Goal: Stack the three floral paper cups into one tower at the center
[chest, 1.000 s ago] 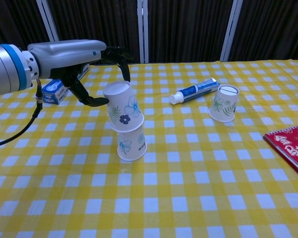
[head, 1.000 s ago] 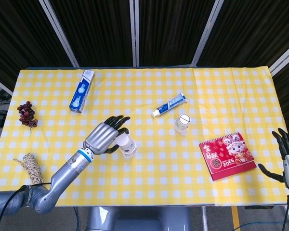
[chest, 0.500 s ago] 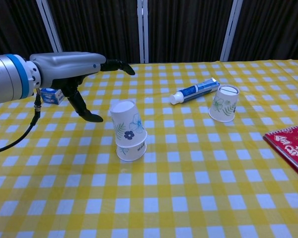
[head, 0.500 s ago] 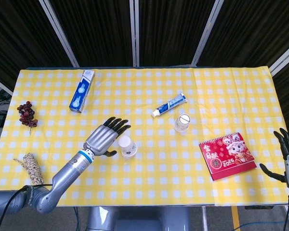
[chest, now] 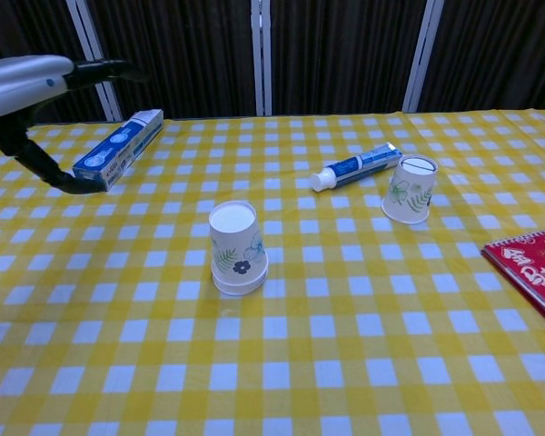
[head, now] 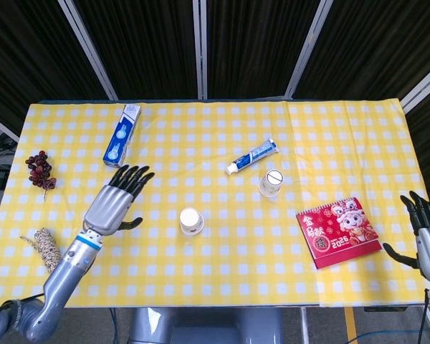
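Two floral paper cups stand nested upside down as one stack (head: 190, 220) (chest: 235, 247) near the middle of the yellow checked table (head: 222, 272). A third floral cup (head: 271, 183) (chest: 408, 190) stands alone, upside down, to the right near the toothpaste tube. My left hand (head: 116, 201) (chest: 38, 100) hovers well left of the stack, fingers spread, holding nothing. My right hand (head: 426, 237) is at the table's right edge, fingers apart and empty; the chest view does not show it.
A toothpaste tube (head: 251, 156) (chest: 357, 166) lies behind the lone cup. A blue toothpaste box (head: 122, 135) (chest: 118, 149) is at the back left. Grapes (head: 38, 169) and a twine bundle (head: 46, 249) sit at the left edge, a red calendar (head: 337, 230) at the right.
My left hand let go of the upper cup, which dropped fully over the lower one. The hand then drew back to the left, away from the stack.
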You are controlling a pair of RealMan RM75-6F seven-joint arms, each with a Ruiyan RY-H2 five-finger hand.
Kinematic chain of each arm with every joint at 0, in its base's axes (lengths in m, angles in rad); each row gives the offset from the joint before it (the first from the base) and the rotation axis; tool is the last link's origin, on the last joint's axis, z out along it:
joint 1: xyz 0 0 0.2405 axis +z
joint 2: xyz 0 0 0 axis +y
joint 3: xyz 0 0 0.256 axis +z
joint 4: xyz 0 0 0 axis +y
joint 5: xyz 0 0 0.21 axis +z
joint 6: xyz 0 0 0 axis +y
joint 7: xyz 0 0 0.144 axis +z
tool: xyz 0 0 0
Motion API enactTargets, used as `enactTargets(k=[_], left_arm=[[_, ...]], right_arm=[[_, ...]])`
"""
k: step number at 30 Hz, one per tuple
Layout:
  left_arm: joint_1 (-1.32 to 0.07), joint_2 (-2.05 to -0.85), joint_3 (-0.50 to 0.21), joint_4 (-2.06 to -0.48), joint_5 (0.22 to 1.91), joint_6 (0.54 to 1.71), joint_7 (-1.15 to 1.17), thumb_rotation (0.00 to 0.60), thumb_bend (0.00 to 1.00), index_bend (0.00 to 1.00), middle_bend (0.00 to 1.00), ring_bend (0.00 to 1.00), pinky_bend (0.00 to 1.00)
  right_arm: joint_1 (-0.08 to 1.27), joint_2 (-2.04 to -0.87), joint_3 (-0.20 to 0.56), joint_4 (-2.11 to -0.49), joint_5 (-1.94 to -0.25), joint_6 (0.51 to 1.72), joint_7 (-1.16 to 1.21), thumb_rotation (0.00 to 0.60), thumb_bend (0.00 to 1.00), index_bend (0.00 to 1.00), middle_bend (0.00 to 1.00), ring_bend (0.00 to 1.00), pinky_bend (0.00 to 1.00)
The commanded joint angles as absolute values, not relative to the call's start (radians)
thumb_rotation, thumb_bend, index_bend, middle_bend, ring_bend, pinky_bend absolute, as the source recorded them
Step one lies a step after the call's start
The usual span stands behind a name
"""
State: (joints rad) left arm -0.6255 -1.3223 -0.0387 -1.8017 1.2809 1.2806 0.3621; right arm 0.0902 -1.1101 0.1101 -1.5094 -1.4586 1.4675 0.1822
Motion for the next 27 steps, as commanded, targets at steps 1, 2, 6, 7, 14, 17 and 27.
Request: enactTargets(k=[1,2,6,7,14,17,27], left_arm=[[-0.521,-1.290,0.025,-1.768,1.361,1.392,0.304,0.600,0.20,0.04,0.00,0.00,0.00],[-0.498,-1.283,0.038,-1.760,1.373,1.412,0.285,0.600,0.20,0.04,0.00,0.00,0.00],[-0.403,-1.247,0.087,-1.717,1.398,1.478,0.198,0.600,0.20,0.04,0.00,0.00,0.00],[-0.388,-1.240,0.093,-1.707,1.405,1.487,0.182,0.600,0.20,0.04,0.00,0.00,0.00],[-0.317,-1.187,0.083,-1.676,1.416,1.544,0.101,0.600,0.20,0.04,0.00,0.00,0.00],[-0.307,-1.171,0.071,-1.670,1.422,1.545,0.065,0.600,0.20,0.04,0.00,0.00,0.00],[-0.293,-1.152,0.042,-1.653,1.423,1.501,0.004,0.600,0.20,0.04,0.00,0.00,0.00]], right_arm=[[0.102,-1.122,0.112,-1.504,-1.459,1.456,0.161,0.600,0.09,0.04,0.00,0.00,0.06],[0.108,-1.124,0.113,-1.506,-1.461,1.450,0.152,0.600,0.09,0.05,0.00,0.00,0.06],[0.160,-1.115,0.132,-1.556,-1.478,1.407,0.097,0.600,0.09,0.11,0.00,0.00,0.07],[0.176,-1.109,0.139,-1.573,-1.479,1.394,0.080,0.600,0.09,0.12,0.00,0.00,0.08],[0.342,-1.112,0.227,-1.694,-1.424,1.224,-0.068,0.600,0.10,0.20,0.00,0.00,0.12],[0.416,-1.136,0.263,-1.711,-1.341,1.131,-0.140,0.600,0.11,0.22,0.00,0.00,0.13],[0.651,-1.294,0.327,-1.616,-1.045,0.908,-0.354,0.600,0.21,0.26,0.02,0.00,0.15]])
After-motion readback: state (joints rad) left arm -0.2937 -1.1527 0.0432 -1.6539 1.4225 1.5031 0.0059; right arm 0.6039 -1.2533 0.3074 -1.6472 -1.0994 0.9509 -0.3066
